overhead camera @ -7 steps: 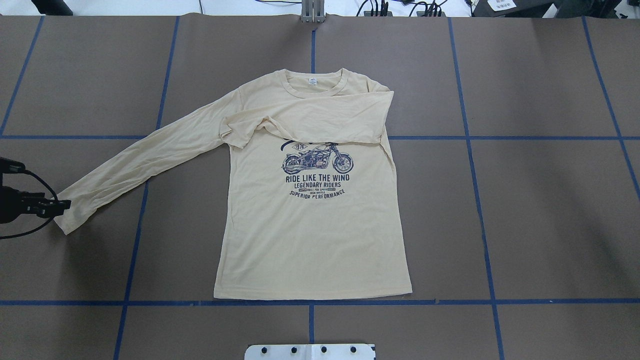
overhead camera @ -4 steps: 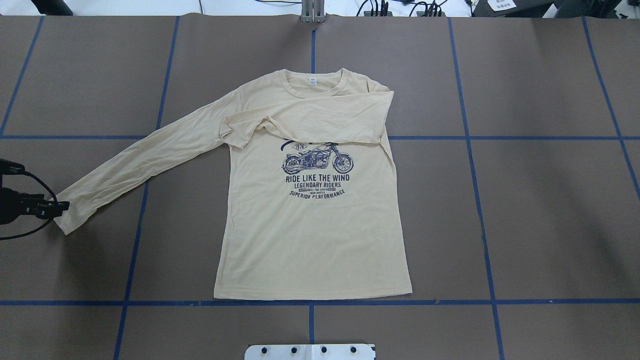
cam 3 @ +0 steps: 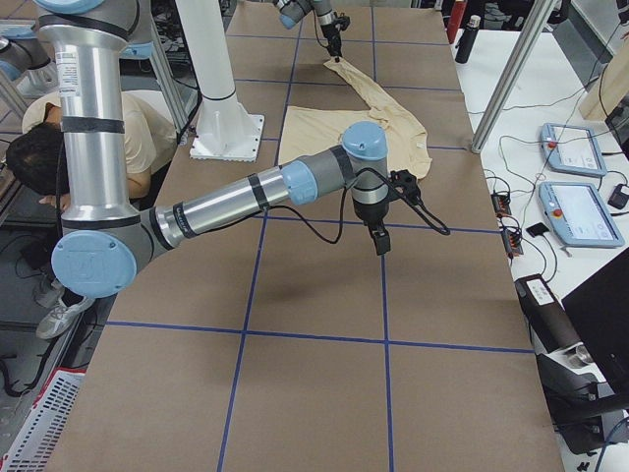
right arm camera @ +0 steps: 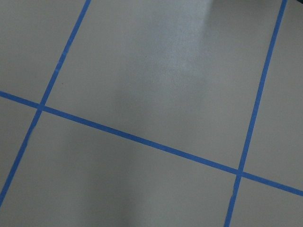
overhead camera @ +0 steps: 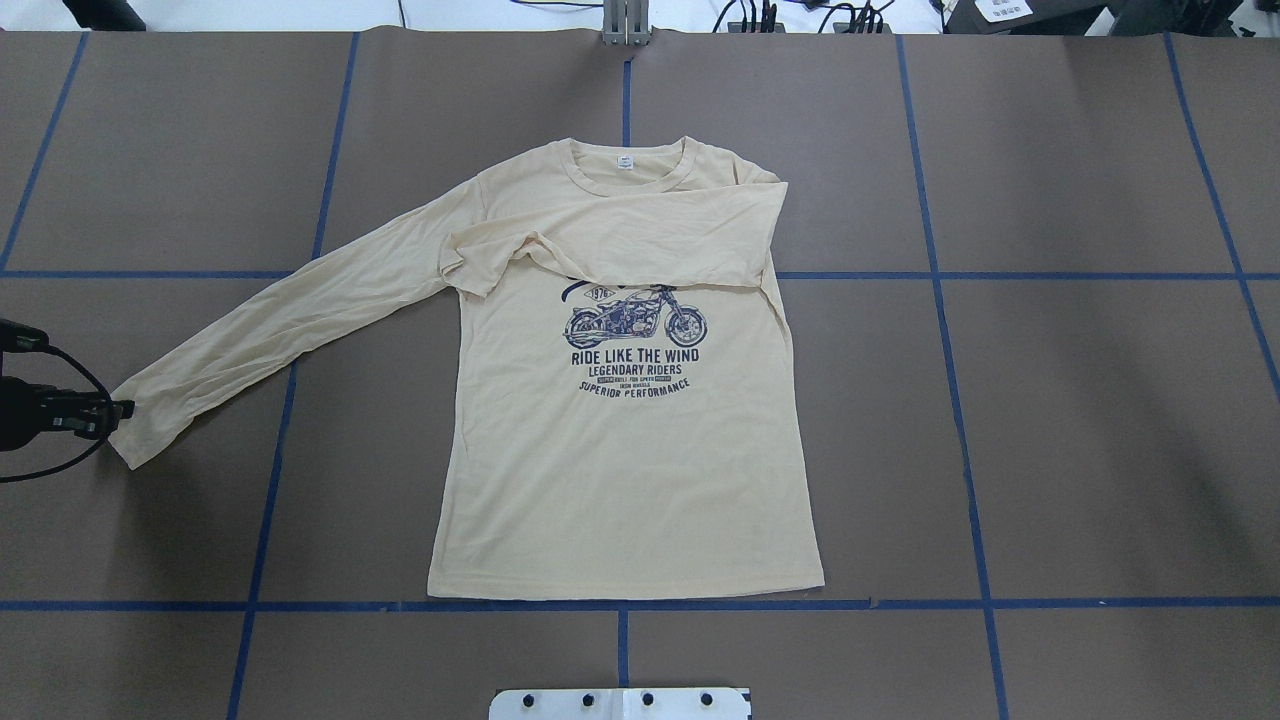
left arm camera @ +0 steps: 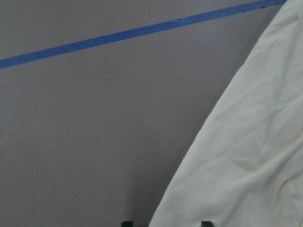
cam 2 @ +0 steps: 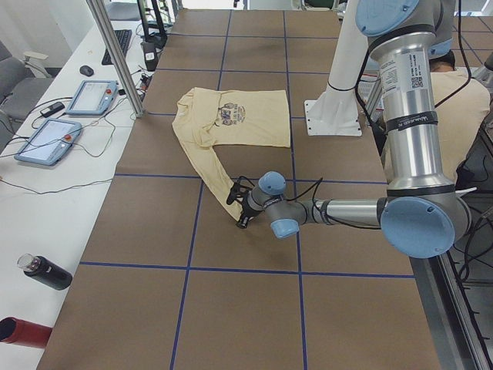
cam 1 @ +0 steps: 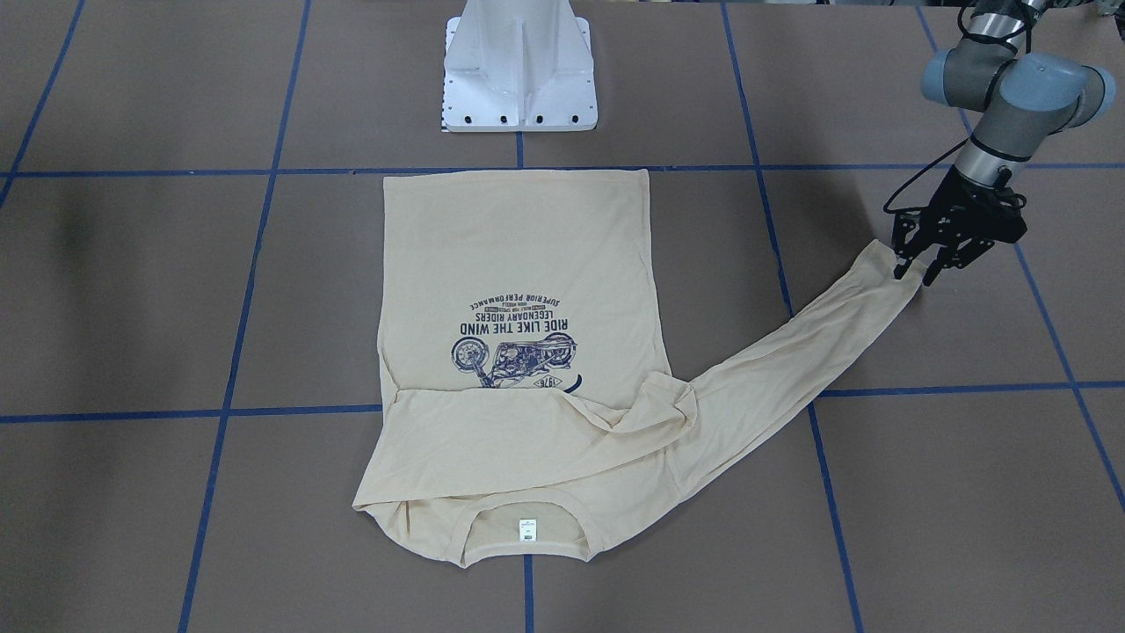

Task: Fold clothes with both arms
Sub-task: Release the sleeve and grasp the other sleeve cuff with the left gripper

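Note:
The cream shirt lies flat and print-up in the middle of the table. One sleeve is folded across its chest. The other sleeve stretches out toward my left gripper, which is low at the cuff. Its fingers stand apart at the cuff edge, but that gripper is closing. The left wrist view shows sleeve fabric between the two fingertips at the bottom edge. My right gripper hovers over bare table, clear of the shirt. I cannot tell whether it is open or shut.
The white pedestal base stands just behind the shirt's hem. Blue tape lines grid the brown tabletop. A person sits beside the robot. Tablets, bottles and a metal post line the far side.
My left gripper has closed partway at the cuff, and the cuff end has stayed in place. The rest of the shirt is unchanged.

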`<act>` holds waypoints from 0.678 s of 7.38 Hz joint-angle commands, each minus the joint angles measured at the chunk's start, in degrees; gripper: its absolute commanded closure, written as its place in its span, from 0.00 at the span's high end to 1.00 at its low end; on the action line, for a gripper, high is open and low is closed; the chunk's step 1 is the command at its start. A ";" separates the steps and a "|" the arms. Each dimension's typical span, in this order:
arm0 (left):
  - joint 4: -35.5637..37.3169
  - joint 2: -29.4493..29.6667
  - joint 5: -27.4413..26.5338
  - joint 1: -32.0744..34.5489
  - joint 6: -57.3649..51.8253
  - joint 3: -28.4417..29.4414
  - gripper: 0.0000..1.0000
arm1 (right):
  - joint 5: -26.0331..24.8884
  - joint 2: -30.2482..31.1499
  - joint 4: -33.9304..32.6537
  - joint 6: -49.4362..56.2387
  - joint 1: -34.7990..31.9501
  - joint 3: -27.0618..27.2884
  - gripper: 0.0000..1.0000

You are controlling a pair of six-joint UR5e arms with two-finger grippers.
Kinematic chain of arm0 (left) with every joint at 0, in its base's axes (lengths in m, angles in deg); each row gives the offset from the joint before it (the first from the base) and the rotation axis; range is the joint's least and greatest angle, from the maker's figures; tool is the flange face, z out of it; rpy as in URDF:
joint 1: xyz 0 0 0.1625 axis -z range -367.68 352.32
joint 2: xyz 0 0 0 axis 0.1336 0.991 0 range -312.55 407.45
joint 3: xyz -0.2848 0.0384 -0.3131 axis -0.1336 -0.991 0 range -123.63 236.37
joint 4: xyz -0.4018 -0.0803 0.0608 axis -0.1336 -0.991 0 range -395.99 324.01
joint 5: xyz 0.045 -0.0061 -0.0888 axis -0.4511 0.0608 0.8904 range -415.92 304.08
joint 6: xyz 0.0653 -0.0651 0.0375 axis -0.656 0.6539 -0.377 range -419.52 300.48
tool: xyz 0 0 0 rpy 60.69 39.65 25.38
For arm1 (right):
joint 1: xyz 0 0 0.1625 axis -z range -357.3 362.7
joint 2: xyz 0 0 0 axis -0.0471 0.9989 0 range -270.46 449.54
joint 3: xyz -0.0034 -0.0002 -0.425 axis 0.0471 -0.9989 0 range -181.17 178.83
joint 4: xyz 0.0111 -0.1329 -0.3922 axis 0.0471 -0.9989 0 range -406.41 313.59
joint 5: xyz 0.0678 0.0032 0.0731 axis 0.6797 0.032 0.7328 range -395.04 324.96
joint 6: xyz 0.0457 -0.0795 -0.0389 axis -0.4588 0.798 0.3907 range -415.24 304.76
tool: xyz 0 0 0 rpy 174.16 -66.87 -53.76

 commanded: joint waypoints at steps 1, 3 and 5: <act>-1.28 -0.72 0.03 0.08 -0.20 -0.55 0.00 | 0.07 -0.12 0.00 0.02 0.02 -0.23 0.99; -0.67 -0.80 4.73 0.34 -0.37 -4.05 0.00 | 0.07 -0.12 0.00 -0.07 0.02 -0.32 0.99; 5.62 0.42 8.72 1.83 -0.46 -9.05 0.00 | 0.07 -0.21 0.00 -0.16 0.02 -0.41 0.99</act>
